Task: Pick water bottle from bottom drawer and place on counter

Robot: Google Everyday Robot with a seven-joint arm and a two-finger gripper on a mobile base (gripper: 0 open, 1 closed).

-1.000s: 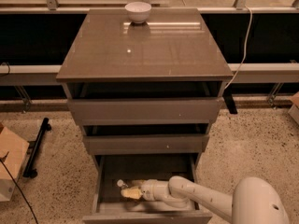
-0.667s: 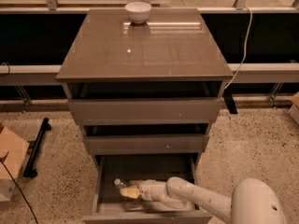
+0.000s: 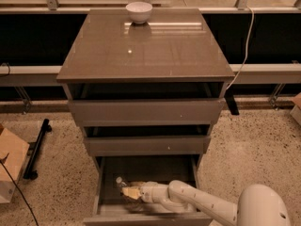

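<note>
Creeping leftward: in the bottom drawer the water bottle lies near the left wall, and your gripper has edged up against it. Grip state: cannot tell. Likely pre-grasp or grasping; counter placement not yet begun.

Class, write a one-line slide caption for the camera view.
End effector inside the open bottom drawer at the water bottle; white bowl on the counter.

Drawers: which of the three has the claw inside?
The bottom drawer, lowest and pulled out furthest; the claw is inside it by the water bottle.
</note>
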